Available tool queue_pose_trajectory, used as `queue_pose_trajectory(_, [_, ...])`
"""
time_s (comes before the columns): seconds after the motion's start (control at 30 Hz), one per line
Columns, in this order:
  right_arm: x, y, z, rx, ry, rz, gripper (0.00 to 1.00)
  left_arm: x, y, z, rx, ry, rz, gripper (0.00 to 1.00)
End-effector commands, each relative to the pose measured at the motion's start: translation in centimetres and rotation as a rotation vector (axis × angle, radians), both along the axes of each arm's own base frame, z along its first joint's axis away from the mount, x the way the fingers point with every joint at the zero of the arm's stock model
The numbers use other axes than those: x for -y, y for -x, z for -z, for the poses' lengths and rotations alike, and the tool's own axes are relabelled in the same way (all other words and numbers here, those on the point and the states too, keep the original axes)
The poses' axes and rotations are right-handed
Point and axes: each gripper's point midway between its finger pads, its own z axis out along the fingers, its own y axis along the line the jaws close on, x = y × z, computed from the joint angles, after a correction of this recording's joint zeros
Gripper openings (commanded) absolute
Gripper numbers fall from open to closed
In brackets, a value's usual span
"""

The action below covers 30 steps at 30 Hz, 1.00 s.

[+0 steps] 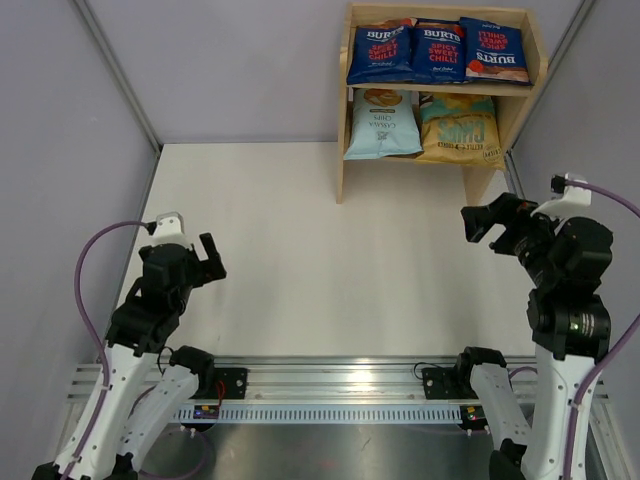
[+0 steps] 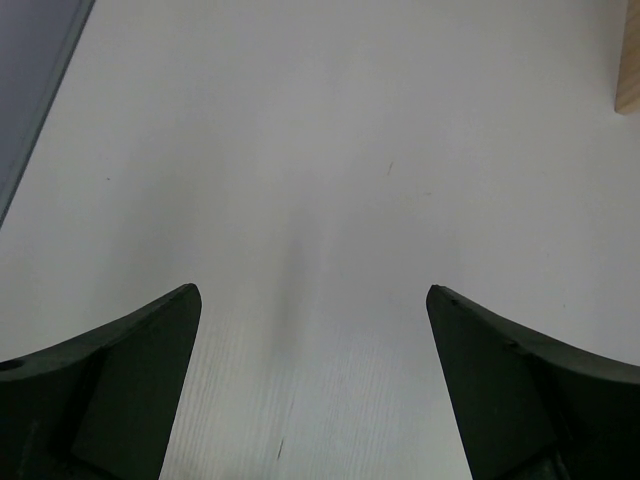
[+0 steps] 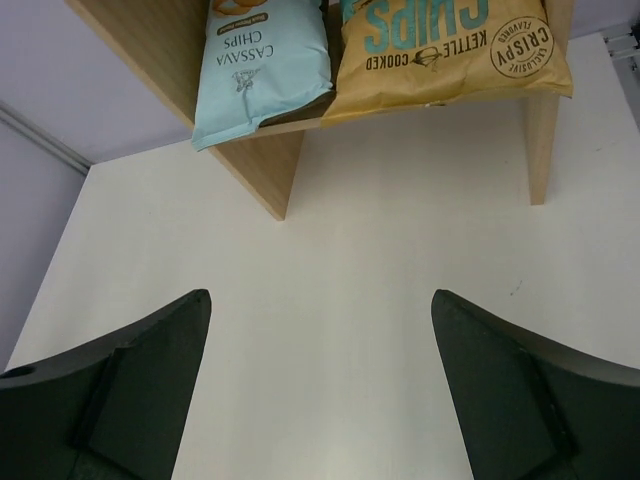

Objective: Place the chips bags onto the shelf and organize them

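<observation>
The wooden shelf (image 1: 341,120) stands at the back right of the table. Three dark blue Burts bags (image 1: 438,50) stand side by side on its upper tier. The light blue bag (image 1: 381,123) and the yellow-gold bag (image 1: 459,128) stand on the lower tier; both also show in the right wrist view, light blue (image 3: 262,62) and yellow-gold (image 3: 450,45). My left gripper (image 1: 212,262) is open and empty over the table at the left (image 2: 312,292). My right gripper (image 1: 487,222) is open and empty, in front of the shelf (image 3: 320,296).
Grey walls enclose the white table (image 1: 320,260) on the left, back and right. A shelf post (image 3: 541,130) stands ahead of the right gripper, and a shelf corner (image 2: 629,60) shows in the left wrist view. A metal rail (image 1: 340,385) runs along the near edge.
</observation>
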Motion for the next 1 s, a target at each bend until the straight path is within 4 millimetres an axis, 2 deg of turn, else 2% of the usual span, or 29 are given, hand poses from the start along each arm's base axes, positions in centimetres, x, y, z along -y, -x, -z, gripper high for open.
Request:
queue_pose_trajectory(0.0, [-0.4, 2.9, 4.0, -0.120, 0.059, -0.044, 0.99, 1.3, -0.7, -0.9, 0.060, 0.012, 0.093, 0.99])
queue_pose_trajectory(0.13, [-1.0, 4.6, 5.1, -0.138, 0.049, -0.063, 0.99, 1.2, -0.2, -1.7, 0.104, 0.019, 0.100, 0.99])
queue_pose_trajectory(0.27, [-1.0, 5.3, 4.6, -0.080, 0.055, -0.052, 1.00, 1.3, 0.5, -2.8, 0.165, 0.033, 0.119, 0.99])
queue_pose_trajectory(0.5, [-2.2, 4.1, 6.4, -0.039, 0.074, -0.119, 0.99, 1.7, 1.2, -4.1, 0.244, 0.050, 0.164, 0.99])
queue_pose_trajectory(0.67, [-3.3, 4.0, 6.6, -0.008, 0.082, -0.172, 0.99, 2.0, 1.3, -4.1, 0.246, 0.054, 0.182, 0.99])
queue_pose_trajectory(0.97, [-2.9, 3.6, 7.0, -0.021, 0.070, -0.129, 1.00, 2.1, 1.4, -4.5, 0.268, 0.058, 0.189, 0.99])
